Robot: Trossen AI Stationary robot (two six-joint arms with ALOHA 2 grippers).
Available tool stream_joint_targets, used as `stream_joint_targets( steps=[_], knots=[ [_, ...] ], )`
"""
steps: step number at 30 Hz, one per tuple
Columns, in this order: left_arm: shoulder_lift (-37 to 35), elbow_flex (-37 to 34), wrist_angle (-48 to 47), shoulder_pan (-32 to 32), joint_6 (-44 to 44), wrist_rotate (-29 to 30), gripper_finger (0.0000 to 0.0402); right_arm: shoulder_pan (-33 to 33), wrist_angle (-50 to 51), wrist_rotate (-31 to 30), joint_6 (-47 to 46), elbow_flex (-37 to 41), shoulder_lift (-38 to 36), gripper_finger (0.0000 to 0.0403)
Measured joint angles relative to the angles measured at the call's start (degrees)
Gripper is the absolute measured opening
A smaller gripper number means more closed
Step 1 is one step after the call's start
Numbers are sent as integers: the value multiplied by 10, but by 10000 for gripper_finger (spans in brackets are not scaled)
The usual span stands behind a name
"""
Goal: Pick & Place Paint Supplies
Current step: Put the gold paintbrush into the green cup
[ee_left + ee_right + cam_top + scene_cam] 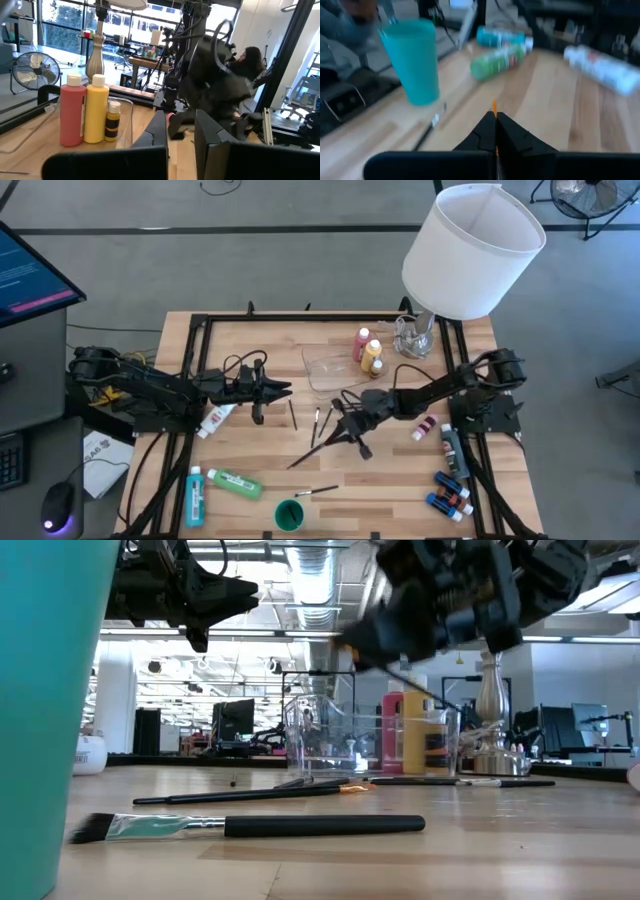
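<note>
Both sets of jaws are seen closed: the right gripper [334, 442], held over the middle of the bench [400, 490], is clamped on a thin dark-handled brush [312, 451] whose orange band shows between the fingertips in the right wrist view, while the left gripper [284, 389] is held with its fingers pressed together on nothing, above the bench's left half. By far the largest object is the white lampshade [472, 248], tilted over the far right corner on a metal lamp base [417, 335]. Just beside that base, a clear plastic tray [328, 370] is set at the far middle of the bench, and a red bottle [361, 344], a yellow bottle [372, 356] and a tiny yellow bottle [378, 368] are stood upright at its right end. A teal cup [289, 515] is placed at the near edge. To its left, a green bottle [236, 483] and a teal-blue bottle [194, 496] are laid on their sides, and a white-labelled bottle [218, 418] is laid under the left arm. Near the right edge, a pink bottle [425, 428], a grey tube [455, 452] and two small blue bottles [451, 492] are found lying flat. Loose brushes are scattered across the middle: one flat brush [317, 491] near the cup, another [293, 415] just beyond the left gripper, and more [322, 422] beside the right gripper.
</note>
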State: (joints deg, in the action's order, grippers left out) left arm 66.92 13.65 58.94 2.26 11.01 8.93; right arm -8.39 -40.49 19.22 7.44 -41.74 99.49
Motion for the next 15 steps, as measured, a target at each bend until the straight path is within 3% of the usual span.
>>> stream_joint_targets(
  steps=[8, 15],
  knots=[
    [0, 0, -1, -1, -2, 0, 1, -25, -163, 5, -5, 0, -2, 0],
    [0, 0, -4, -1, -3, 18, 1, -33, -222, 89, -29, -45, 2, 0]
  ],
)
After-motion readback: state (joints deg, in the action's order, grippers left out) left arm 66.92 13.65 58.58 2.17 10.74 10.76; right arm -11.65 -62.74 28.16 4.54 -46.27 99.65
